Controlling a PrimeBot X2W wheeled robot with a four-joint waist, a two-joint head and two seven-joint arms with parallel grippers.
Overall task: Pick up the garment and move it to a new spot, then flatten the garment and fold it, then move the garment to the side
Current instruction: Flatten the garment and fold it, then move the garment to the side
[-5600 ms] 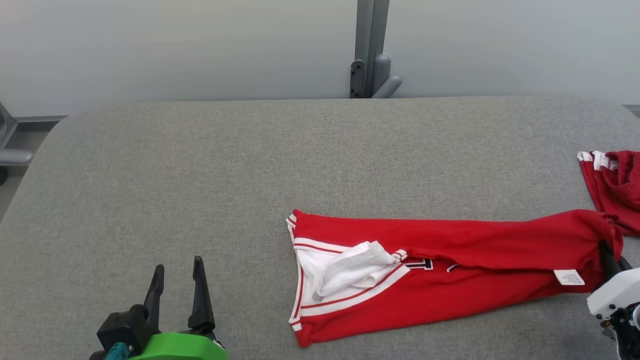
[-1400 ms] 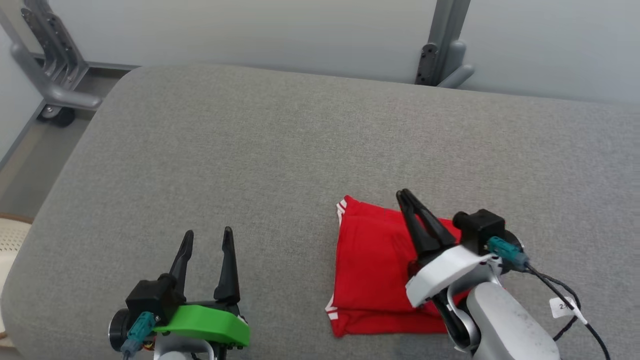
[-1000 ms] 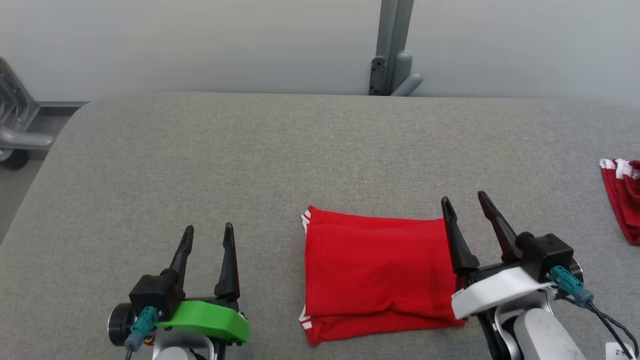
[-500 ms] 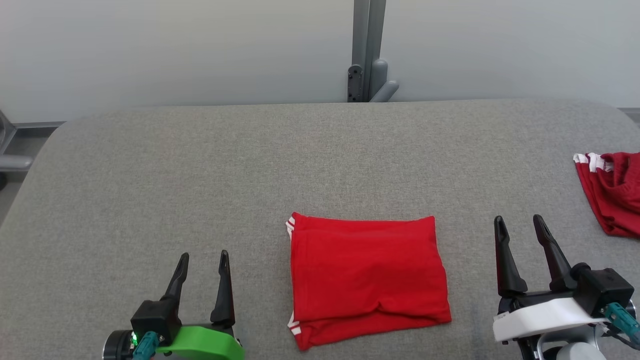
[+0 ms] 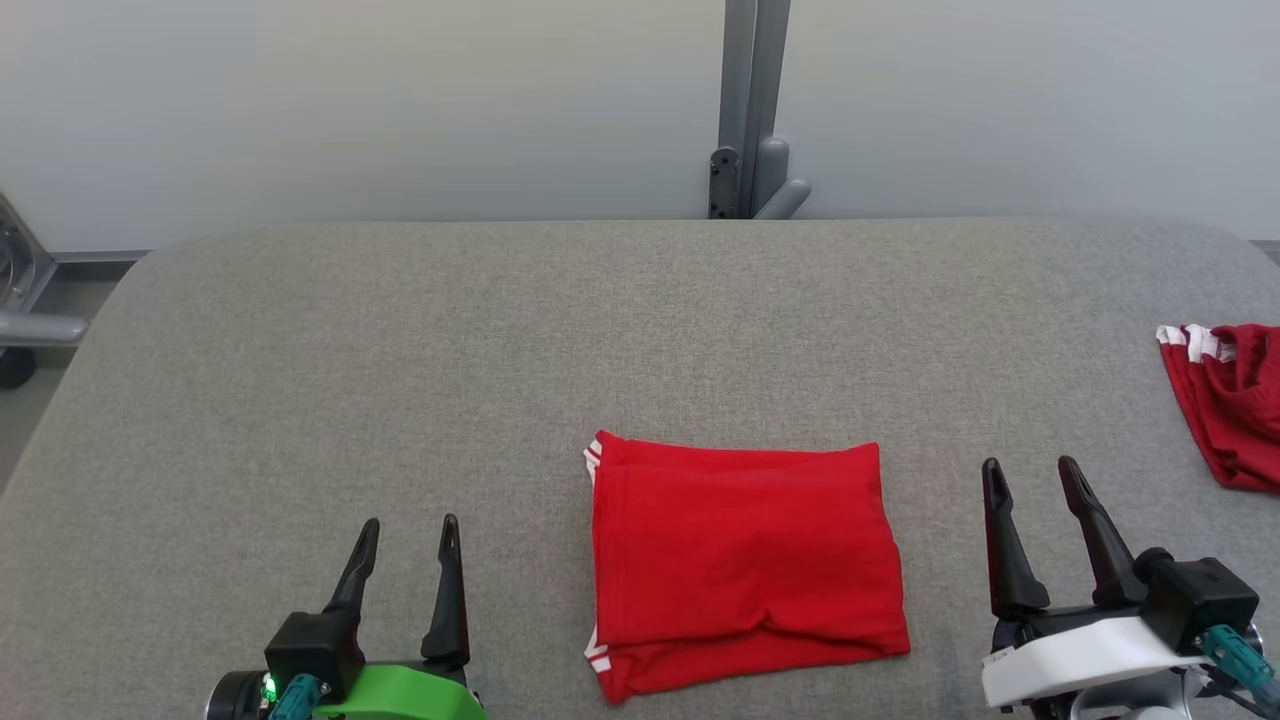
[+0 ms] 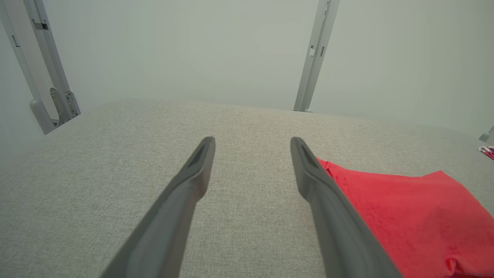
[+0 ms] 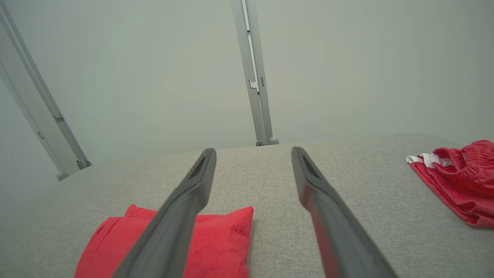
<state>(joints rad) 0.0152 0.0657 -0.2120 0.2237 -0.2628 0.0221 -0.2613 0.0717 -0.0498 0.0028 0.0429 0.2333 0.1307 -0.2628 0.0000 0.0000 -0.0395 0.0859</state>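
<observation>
Folded garment (image 5: 745,560) lies flat on table (image 5: 400,350) between the grippers, long axis left-to-right; right gripper (image 5: 1028,463) sits slightly farther than left gripper (image 5: 410,521); both spread wide, empty.

A wide surface covered in grey woven fabric (image 5: 400,350) is shown, its far corners rounded. A crumpled red cloth with white-striped trim (image 5: 1235,410) is laid at its right edge. Behind, a plain pale wall (image 5: 300,100) is divided by a grey metal post (image 5: 755,100). A grey metal frame (image 5: 40,328) is glimpsed at far left.
</observation>
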